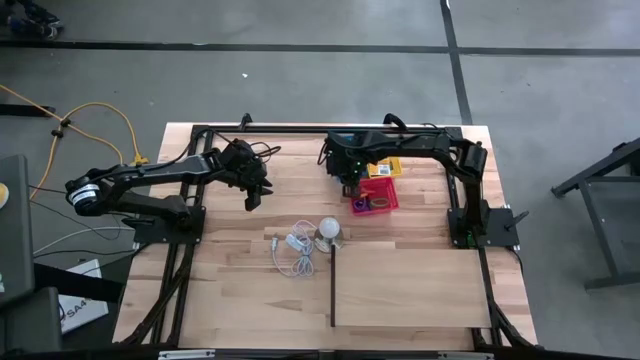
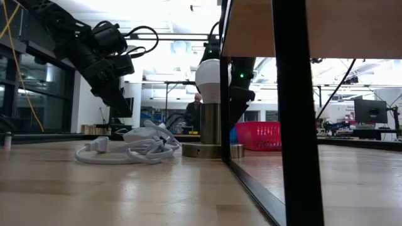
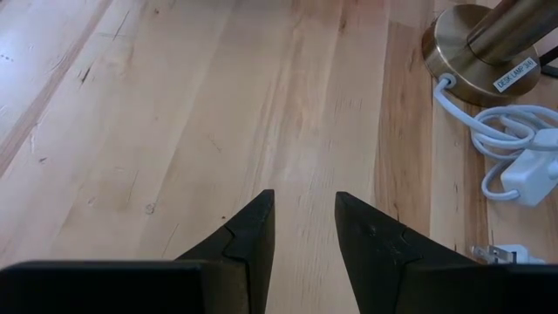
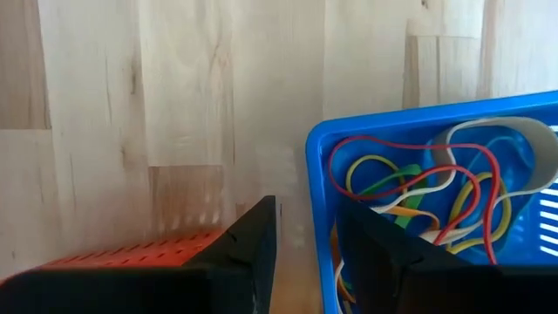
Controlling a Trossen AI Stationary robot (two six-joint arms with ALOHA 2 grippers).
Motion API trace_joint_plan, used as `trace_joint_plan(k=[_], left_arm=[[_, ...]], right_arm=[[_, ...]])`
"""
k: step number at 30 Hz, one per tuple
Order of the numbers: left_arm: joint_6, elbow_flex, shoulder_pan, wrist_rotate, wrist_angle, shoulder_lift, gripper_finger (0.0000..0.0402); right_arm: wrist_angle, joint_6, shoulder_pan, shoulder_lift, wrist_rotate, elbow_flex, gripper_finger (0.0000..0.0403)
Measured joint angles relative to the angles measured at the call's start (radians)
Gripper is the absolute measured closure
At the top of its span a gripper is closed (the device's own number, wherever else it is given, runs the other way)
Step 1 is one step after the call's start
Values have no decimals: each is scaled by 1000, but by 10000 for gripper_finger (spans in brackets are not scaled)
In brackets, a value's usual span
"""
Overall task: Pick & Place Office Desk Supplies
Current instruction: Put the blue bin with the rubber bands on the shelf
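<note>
two pincers spread and empty: my right gripper (image 4: pixel 305 231) hangs over the blue tray's (image 4: pixel 316 174) rim, rubber bands (image 4: pixel 410 187) inside, so next i dip in; left gripper (image 3: pixel 303 228) waits over bare table (image 3: pixel 174 113).

table (image 3: pixel 174 105): glossy wood; lamp base (image 3: pixel 466 61): glossy brass; basket (image 4: pixel 392 131): smooth plastic

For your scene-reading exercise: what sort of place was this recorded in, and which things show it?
Probably a robotics lab or workshop: a bare wooden worktable in a black metal frame carries two dark robot arms, the floor is grey concrete with taped lines, and computer monitors stand behind.
</note>
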Motion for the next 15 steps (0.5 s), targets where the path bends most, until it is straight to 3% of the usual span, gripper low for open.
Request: trace_joint_plan(k=[10, 15], left_arm=[[0, 0, 0, 0, 0, 0, 284], [0, 0, 0, 0, 0, 0, 284]], right_arm=[[56, -8, 0, 0, 3, -31, 296], [72, -16, -1, 0, 3, -31, 329]])
